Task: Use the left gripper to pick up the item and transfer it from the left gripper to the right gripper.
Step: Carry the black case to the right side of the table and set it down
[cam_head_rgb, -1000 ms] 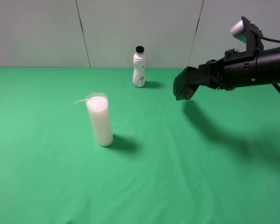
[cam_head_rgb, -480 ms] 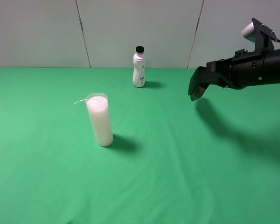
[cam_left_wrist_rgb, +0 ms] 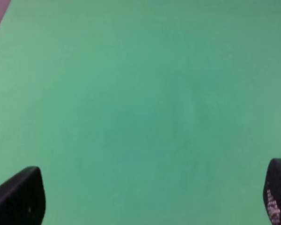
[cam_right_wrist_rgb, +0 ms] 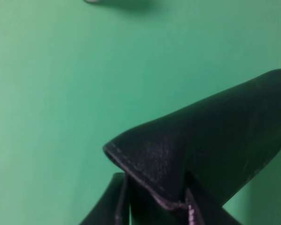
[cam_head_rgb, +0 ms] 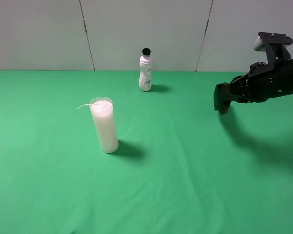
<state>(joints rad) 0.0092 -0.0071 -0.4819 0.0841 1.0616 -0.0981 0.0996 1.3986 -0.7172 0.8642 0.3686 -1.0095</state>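
Observation:
The item, a black leather-like pouch, hangs in the air at the right, above the green cloth. My right gripper is shut on it. In the right wrist view the pouch takes up the lower right of the frame, pinched between the fingers, with its stitched edge showing. My left gripper is out of the exterior high view. In the left wrist view only its two black fingertips show, wide apart and empty over bare green cloth.
A tall white candle in glass stands left of the middle. A small white bottle with a black cap stands at the back near the wall. The green cloth covers the table.
My right arm has drawn back to the right with the pouch in its grip. The pouch now hangs lower and shows smaller. The candle and bottle have not moved.

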